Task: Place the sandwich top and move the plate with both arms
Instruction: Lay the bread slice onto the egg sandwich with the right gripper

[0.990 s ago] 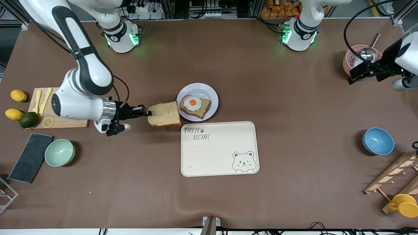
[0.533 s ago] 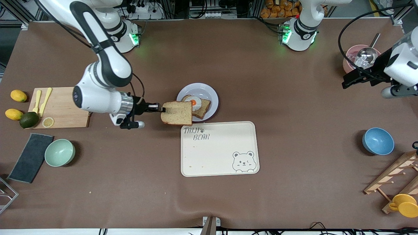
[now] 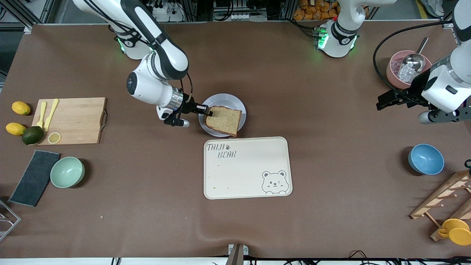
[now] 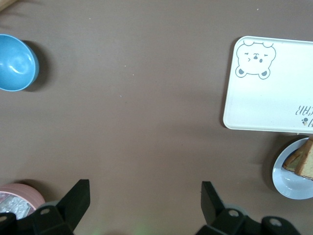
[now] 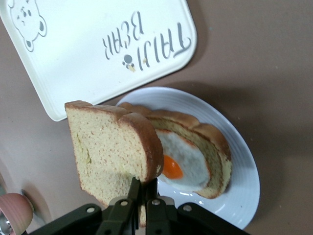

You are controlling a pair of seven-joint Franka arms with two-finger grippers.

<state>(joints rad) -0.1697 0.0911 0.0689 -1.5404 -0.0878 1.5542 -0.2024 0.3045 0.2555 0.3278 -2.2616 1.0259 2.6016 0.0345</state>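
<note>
You see a light-brown square bread slice (image 3: 223,120) with darker crust between the black fingers (image 5: 146,196), over a round pale plate (image 3: 225,101) and yellow-centred white egg (image 5: 183,161).

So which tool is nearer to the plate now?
The right. The right tool is over the plate, shut on the sandwich top. The left tool is open over bare table near the pink bowl.
</note>
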